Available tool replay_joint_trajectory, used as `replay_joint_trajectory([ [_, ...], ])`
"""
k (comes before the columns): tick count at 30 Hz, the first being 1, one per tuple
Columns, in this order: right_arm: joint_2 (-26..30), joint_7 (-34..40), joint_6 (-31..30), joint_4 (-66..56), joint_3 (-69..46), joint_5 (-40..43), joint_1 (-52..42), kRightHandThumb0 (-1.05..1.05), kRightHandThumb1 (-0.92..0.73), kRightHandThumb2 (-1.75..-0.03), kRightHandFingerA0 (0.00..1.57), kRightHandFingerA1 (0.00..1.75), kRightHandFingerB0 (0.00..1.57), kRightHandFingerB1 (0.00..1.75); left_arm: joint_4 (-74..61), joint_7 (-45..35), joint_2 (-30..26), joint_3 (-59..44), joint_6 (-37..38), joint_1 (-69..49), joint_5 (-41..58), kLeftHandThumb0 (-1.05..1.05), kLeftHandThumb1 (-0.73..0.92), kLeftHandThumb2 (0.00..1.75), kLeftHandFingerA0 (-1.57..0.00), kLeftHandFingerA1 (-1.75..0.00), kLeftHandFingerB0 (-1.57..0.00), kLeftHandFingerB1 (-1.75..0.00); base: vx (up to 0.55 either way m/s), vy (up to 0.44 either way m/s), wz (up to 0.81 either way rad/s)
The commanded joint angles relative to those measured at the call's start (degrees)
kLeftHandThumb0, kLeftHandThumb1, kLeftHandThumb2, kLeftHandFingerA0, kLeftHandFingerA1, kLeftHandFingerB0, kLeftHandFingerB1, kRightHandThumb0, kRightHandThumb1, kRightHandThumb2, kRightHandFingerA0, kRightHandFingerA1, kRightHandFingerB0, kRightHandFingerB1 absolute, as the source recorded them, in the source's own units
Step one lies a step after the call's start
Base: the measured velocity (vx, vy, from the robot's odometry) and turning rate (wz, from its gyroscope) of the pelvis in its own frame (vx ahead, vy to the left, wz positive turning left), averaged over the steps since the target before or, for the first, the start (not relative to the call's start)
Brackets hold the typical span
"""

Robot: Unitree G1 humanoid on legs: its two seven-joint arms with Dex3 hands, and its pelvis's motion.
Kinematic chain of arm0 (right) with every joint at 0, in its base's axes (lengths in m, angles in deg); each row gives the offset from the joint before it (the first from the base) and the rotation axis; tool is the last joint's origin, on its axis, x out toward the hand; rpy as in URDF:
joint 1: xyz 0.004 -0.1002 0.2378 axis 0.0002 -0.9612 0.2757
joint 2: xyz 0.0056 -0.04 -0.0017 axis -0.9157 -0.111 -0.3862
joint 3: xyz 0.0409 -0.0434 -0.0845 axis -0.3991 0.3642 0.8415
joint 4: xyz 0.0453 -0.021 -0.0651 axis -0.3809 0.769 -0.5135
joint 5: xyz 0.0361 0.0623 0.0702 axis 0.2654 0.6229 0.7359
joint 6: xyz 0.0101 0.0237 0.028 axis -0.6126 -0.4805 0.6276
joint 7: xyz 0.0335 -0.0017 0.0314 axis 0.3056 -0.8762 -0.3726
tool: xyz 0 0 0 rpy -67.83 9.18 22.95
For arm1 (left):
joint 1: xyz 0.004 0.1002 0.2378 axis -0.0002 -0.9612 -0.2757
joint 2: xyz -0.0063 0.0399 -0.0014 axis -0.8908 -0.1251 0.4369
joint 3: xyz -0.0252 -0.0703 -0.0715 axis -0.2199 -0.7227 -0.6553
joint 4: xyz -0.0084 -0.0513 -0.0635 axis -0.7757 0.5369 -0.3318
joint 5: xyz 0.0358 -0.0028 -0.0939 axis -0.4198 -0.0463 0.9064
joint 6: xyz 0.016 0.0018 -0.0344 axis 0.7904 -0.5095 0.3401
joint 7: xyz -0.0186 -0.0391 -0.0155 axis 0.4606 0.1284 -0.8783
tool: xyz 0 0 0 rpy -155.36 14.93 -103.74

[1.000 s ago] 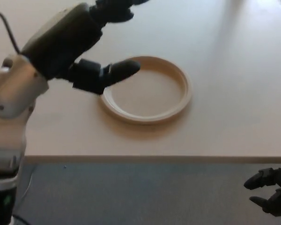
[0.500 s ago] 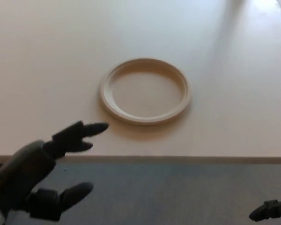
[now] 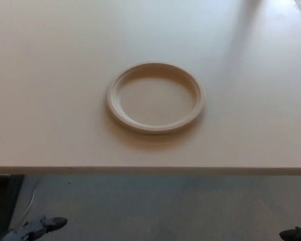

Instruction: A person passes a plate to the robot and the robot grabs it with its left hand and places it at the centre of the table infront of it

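Note:
A round cream plate (image 3: 155, 98) lies flat on the pale table (image 3: 50, 75), near its middle and a little back from the front edge. Nothing touches it. Only a sliver of my left hand (image 3: 42, 225) shows at the bottom left corner, below the table edge and far from the plate. A small dark part of my right hand (image 3: 296, 233) peeks in at the bottom right corner, also below the table edge.
The table's front edge (image 3: 150, 170) runs across the lower third of the view, with grey floor (image 3: 160, 211) beneath it. A dark table leg or stand (image 3: 2, 201) is at the lower left.
My left arm has drawn back from above the plate, down past the table edge, and is almost out of the picture. The right hand has sunk lower too. The plate stays put.

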Motion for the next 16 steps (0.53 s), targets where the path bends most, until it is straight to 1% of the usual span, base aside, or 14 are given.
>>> replay_joint_trajectory([
  [1,-0.3,4.6,0.8,1.7,-1.5,1.3,-1.3,-0.68,-0.59,-0.97,0.58,0.76,0.04,0.51,19.3,11.9,-3.3,0.9,9.0,4.9,-3.1,-0.72,0.79,0.64,-0.45,-0.38,-0.25,-0.3,0.0,0.0,0.0],
  [2,-0.3,4.8,0.7,1.9,-1.7,1.3,-1.3,-0.68,-0.59,-0.96,0.58,0.75,0.04,0.5,22.0,12.8,-3.6,1.2,9.1,6.0,-3.3,-0.73,0.64,0.92,-0.35,-0.49,-0.18,-0.41,0.0,0.0,0.0],
  [3,-0.3,4.6,0.7,1.9,-1.8,1.4,-1.4,-0.65,-0.77,-0.63,0.58,0.72,0.06,0.47,23.9,13.2,-3.8,1.2,8.8,6.6,-3.1,-0.74,0.64,0.93,-0.37,-0.49,-0.17,-0.41,0.0,0.0,0.0],
  [6,-0.4,4.3,0.2,1.4,-1.8,1.4,-1.8,-0.65,-0.77,-0.63,0.58,0.71,0.07,0.46,28.0,14.4,-4.3,1.2,9.1,7.9,-2.4,-0.73,0.63,0.92,-0.37,-0.49,-0.17,-0.4,0.0,0.0,0.0],
  [7,-0.6,4.3,0.0,1.6,-1.9,1.4,-1.5,-0.66,-0.76,-0.62,0.62,0.73,0.08,0.48,29.1,14.8,-4.5,1.2,9.1,8.5,-2.1,-0.71,0.72,0.64,-0.45,-0.39,-0.22,-0.29,0.0,0.0,0.0],
  [8,-0.7,4.2,-0.3,1.8,-2.0,1.4,-1.1,-0.66,-0.76,-0.62,0.62,0.73,0.08,0.48,30.1,15.1,-4.7,1.1,8.9,9.2,-1.8,-0.71,0.72,0.64,-0.45,-0.39,-0.22,-0.29,0.0,0.0,0.0],
  [9,-0.7,4.3,-0.2,2.0,-2.0,1.4,-1.0,-0.69,-0.59,-0.95,0.61,0.77,0.06,0.54,31.0,15.4,-4.8,1.2,9.4,9.5,-1.7,-0.72,0.72,0.65,-0.46,-0.39,-0.22,-0.3,0.0,0.0,0.0],
  [10,-0.7,4.3,0.0,2.2,-2.1,1.4,-0.9,-0.69,-0.59,-0.95,0.61,0.77,0.06,0.54,31.9,15.6,-5.0,1.4,9.9,9.8,-1.5,-0.72,0.72,0.65,-0.46,-0.39,-0.22,-0.3,0.0,0.0,0.0],
  [11,-0.8,4.5,-0.2,2.2,-2.1,1.3,-0.6,-0.65,-0.75,-0.62,0.65,0.74,0.09,0.47,33.0,15.5,-5.3,1.5,10.0,10.5,-1.2,-0.71,0.77,0.64,-0.47,-0.38,-0.24,-0.29,0.0,0.0,0.0],
  [14,-1.0,4.2,-0.2,2.3,-2.5,1.6,0.0,-0.65,-0.76,-0.62,0.63,0.72,0.09,0.46,35.8,15.1,-5.9,2.0,10.8,12.4,0.0,-0.71,0.77,0.64,-0.46,-0.38,-0.24,-0.29,0.0,0.0,0.0],
  [15,-0.7,4.4,0.0,2.2,-2.1,1.1,-0.5,-0.66,-0.76,-0.63,0.65,0.73,0.1,0.48,36.7,15.4,-5.8,2.3,10.7,12.2,0.1,-0.71,0.77,0.64,-0.51,-0.38,-0.24,-0.29,0.0,0.0,0.0],
  [16,-0.7,4.4,0.0,2.2,-2.1,1.1,-0.5,-0.66,-0.76,-0.63,0.65,0.73,0.1,0.48,36.7,15.4,-5.8,2.3,10.7,12.2,0.1,-0.71,0.77,0.64,-0.51,-0.38,-0.24,-0.29,0.0,0.0,0.0],
])
